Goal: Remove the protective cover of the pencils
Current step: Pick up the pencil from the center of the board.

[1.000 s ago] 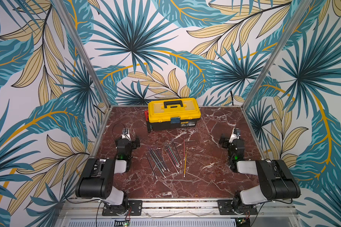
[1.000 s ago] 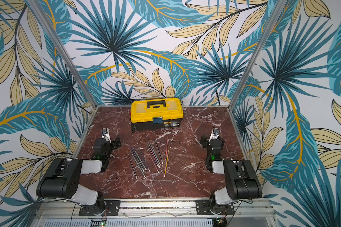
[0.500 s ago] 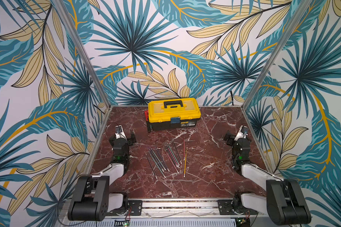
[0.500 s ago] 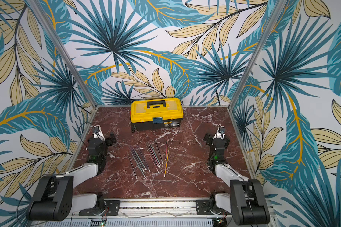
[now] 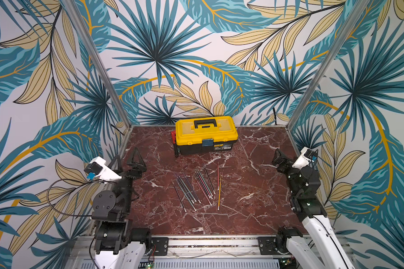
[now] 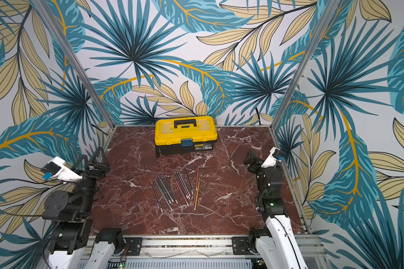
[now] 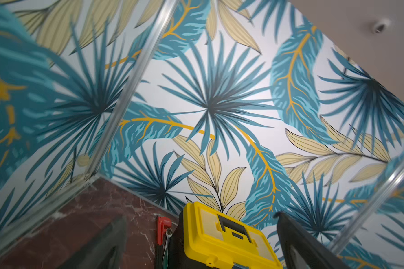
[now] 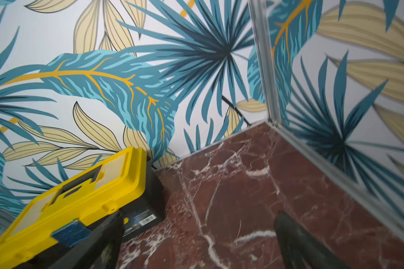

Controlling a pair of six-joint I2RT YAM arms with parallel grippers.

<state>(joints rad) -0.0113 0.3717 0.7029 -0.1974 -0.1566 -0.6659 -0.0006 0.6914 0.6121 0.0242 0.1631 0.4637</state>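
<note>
The pencils point(image 5: 196, 187) point(image 6: 175, 186) lie loose in a fan on the red marble table, mostly dark grey-green and red, with one yellow pencil point(image 5: 219, 194) at the right edge of the group. The protective cover is too small to make out in both top views. My left gripper point(image 5: 127, 163) point(image 6: 92, 160) hangs open above the table's left edge, well left of the pencils. My right gripper point(image 5: 281, 159) point(image 6: 251, 159) is open near the right edge. In both wrist views the left gripper point(image 7: 197, 219) and right gripper point(image 8: 198, 214) hold nothing, and no pencils show.
A closed yellow and black toolbox point(image 5: 205, 135) point(image 6: 186, 134) point(image 7: 224, 237) point(image 8: 75, 205) stands at the back centre. A red wrench point(image 7: 162, 229) lies against its left side. Leaf-patterned walls with metal posts close off the back, left and right.
Both arms have unfolded from a low tucked pose and risen. The left gripper swung out to the left, the right gripper out to the right. The pencils have not moved.
</note>
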